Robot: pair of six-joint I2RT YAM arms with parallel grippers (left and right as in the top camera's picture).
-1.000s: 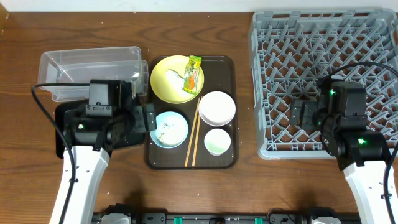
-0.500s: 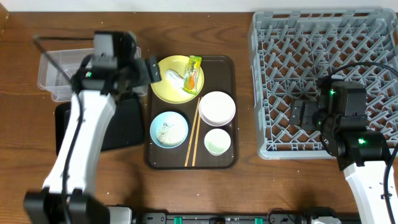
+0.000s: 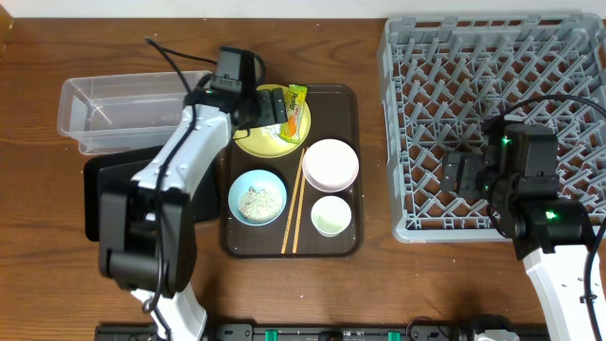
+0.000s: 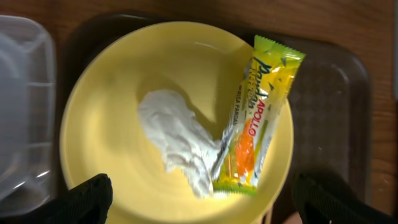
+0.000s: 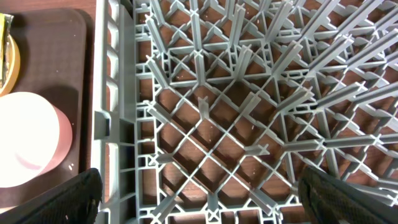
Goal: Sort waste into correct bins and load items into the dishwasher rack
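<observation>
Over the far left corner of the brown serving tray (image 3: 341, 244), the left gripper (image 3: 270, 106) is held above the pale yellow plate (image 3: 251, 144), much of which is hidden by it in the overhead view. Only the left wrist view shows the plate's middle, where a white lump (image 4: 177, 140) lies touching the snack wrapper (image 4: 258, 118), which is laid along the plate's right edge. The left gripper's fingers (image 4: 87, 199) are seen at both lower corners of that view, spread wide, with nothing held. Rice scraps (image 3: 256, 201) in the light blue bowl (image 3: 234, 188) are shown overhead alone. The right gripper (image 3: 461, 175) is poised above the near left corner of the dishwasher rack (image 3: 426, 230). Its jaws are seen widely parted and empty in the right wrist view, where the white-pink bowl (image 5: 28, 146) is also caught at the left edge.
</observation>
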